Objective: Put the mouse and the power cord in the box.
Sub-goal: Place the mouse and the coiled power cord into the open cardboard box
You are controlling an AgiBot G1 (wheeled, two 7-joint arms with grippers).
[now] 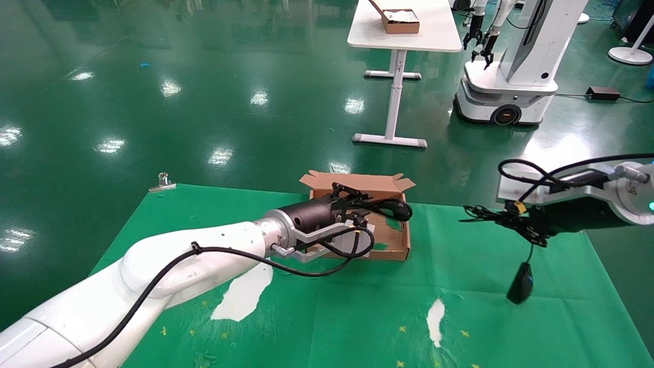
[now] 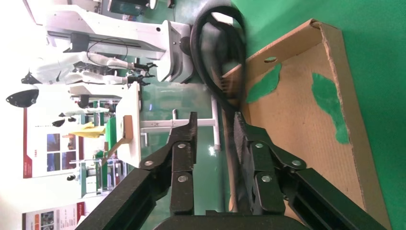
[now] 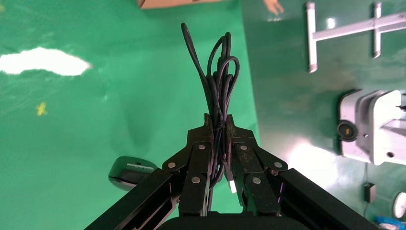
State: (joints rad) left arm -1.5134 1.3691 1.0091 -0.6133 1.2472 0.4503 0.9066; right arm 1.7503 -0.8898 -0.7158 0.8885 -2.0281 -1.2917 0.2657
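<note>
The brown cardboard box sits at the far middle of the green table. The thick black power cord is in the air over the box; its loop shows just past my left gripper's tips. My left gripper hovers over the box's far wall, just opening to let the cord go. To the right, my right gripper is raised above the table, shut on the bundled thin cable. The black mouse dangles below it on that cable, its white label showing.
A metal clip sits at the table's far left edge. White patches break the green cover near the front. Beyond the table stand a white desk with another box and a second robot.
</note>
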